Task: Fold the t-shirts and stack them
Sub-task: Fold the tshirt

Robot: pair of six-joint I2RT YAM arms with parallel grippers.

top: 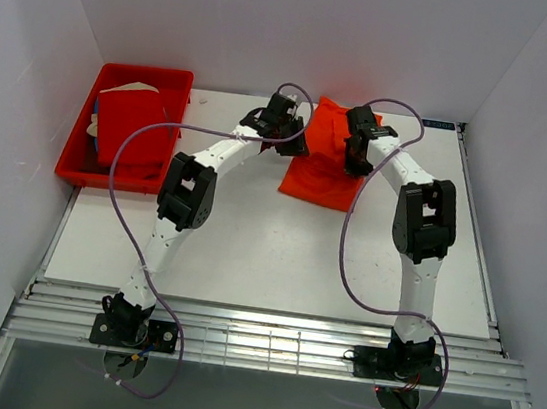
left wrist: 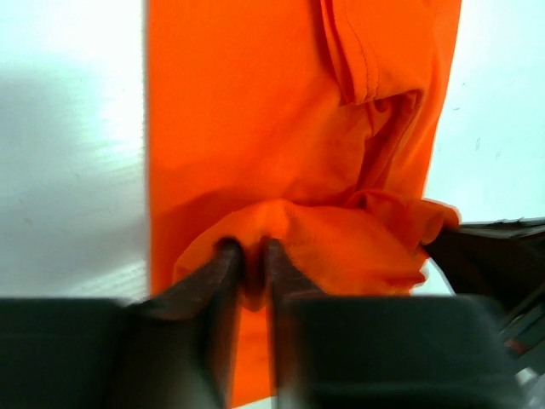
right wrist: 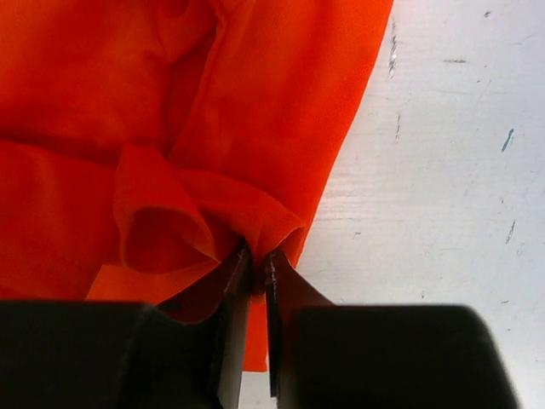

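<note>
The bright orange t-shirt (top: 320, 170) lies folded into a rough rectangle at the back middle of the white table. My left gripper (top: 299, 145) sits at its left edge and my right gripper (top: 352, 156) at its right edge. In the left wrist view the left gripper (left wrist: 253, 251) has a bunched fold of the orange t-shirt (left wrist: 255, 128) between jaws that stand a narrow gap apart. The right gripper (right wrist: 258, 256) pinches a raised fold of the orange t-shirt (right wrist: 128, 111) at its right edge. The deeper red t-shirt (top: 127, 130) lies folded in the tray.
A rigid red plastic tray (top: 105, 180) stands at the back left of the table and holds the red shirt with something white under it. White walls close in the left, back and right sides. The white table top (top: 247, 252) stretches towards the arm bases.
</note>
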